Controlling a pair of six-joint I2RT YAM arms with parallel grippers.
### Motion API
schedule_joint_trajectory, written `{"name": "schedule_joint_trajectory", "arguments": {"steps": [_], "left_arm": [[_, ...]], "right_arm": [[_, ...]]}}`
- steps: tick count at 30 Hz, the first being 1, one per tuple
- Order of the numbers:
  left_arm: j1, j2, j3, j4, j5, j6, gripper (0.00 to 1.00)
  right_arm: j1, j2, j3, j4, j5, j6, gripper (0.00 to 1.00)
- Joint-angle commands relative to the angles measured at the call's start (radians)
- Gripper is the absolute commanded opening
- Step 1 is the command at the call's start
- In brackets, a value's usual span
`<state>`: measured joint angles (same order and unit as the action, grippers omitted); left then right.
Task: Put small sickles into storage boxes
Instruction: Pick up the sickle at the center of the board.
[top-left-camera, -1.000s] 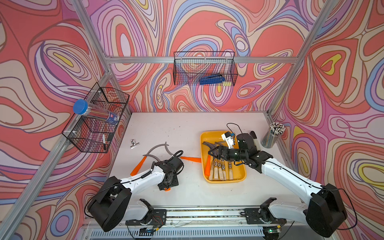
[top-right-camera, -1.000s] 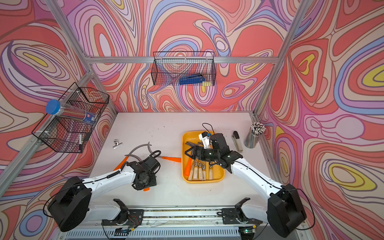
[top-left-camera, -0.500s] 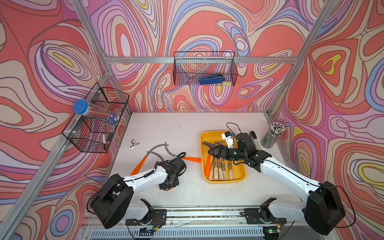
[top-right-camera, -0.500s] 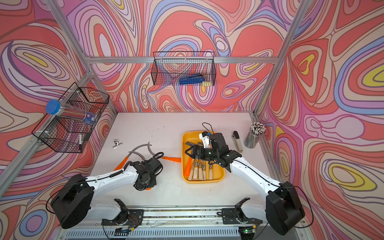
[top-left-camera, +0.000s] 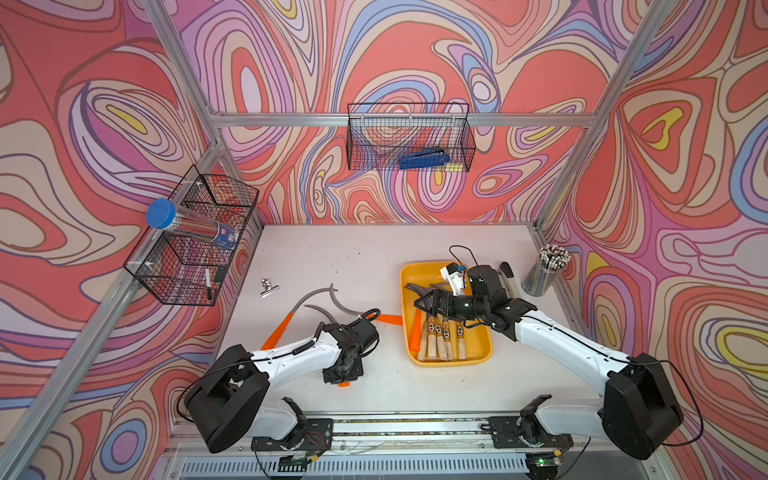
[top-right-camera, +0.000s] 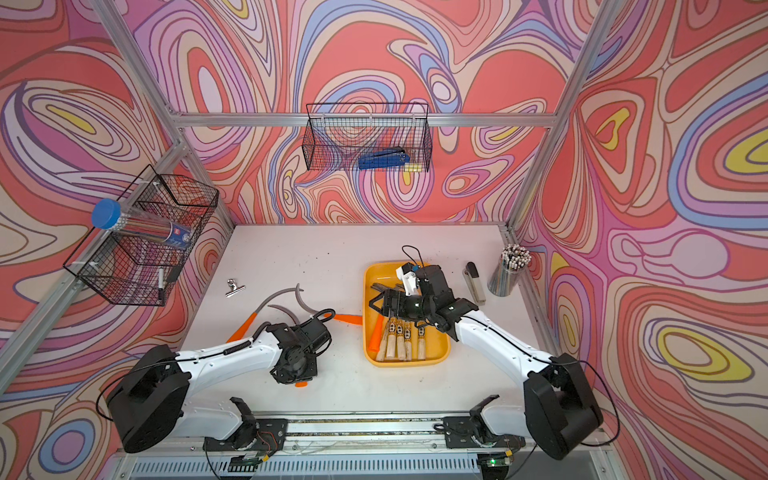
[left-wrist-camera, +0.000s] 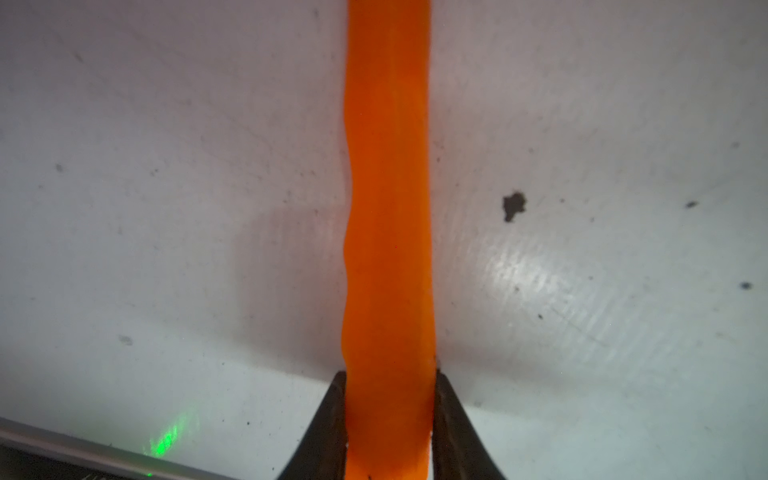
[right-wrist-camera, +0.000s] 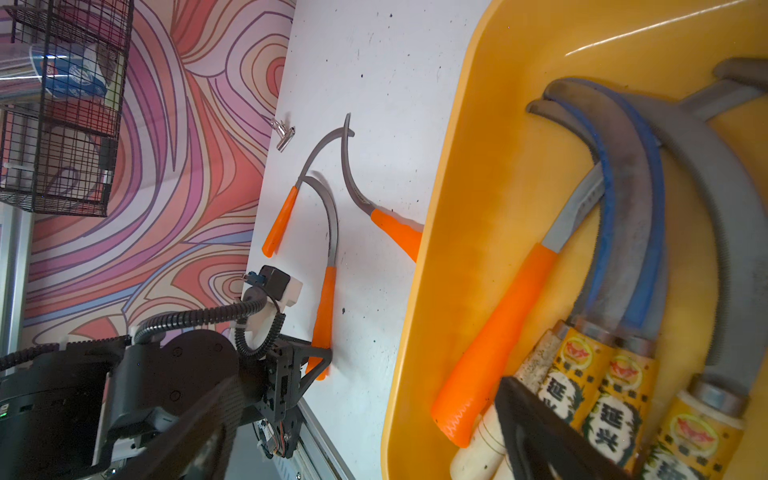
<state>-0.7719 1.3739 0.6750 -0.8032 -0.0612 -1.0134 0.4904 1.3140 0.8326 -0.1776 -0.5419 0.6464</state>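
Left gripper (left-wrist-camera: 388, 379): clamped on orange sickle (left-wrist-camera: 386, 208), 7 o'clock.
Right gripper (top-left-camera: 420, 302): spread wide, empty, over tray (top-left-camera: 478, 347), 5 o'clock.

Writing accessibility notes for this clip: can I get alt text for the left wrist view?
The left gripper is closed on a bright orange sickle handle, one dark finger against each side. The handle stretches away from the camera over a speckled white table.

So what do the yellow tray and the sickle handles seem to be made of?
Yellow tray: probably moulded plastic, glossy, with a bright glare streak. Orange handle: likely plastic or rubber, matt, ridged at its end. Pale handles: look like bare wood with printed labels.
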Motion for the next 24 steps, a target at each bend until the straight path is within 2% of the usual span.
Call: {"name": "schedule_joint_trajectory", "arguments": {"steps": [1,14,24], "left_arm": [[-0.006,-0.03,0.041,-0.077,0.008,0.004,0.21],[-0.006,-0.061,0.148,-0.089,0.007,0.086,0.21],[-0.006,-0.024,0.192,-0.086,-0.004,0.141,0.21]], "right_arm": [[0.004,0.019,0.023,0.011,0.014,0.008,0.98],[0.008,0.06,0.021,0.061,-0.009,0.059,0.98],[0.055,0.073,0.01,0.089,0.016,0.09,0.98]]}}
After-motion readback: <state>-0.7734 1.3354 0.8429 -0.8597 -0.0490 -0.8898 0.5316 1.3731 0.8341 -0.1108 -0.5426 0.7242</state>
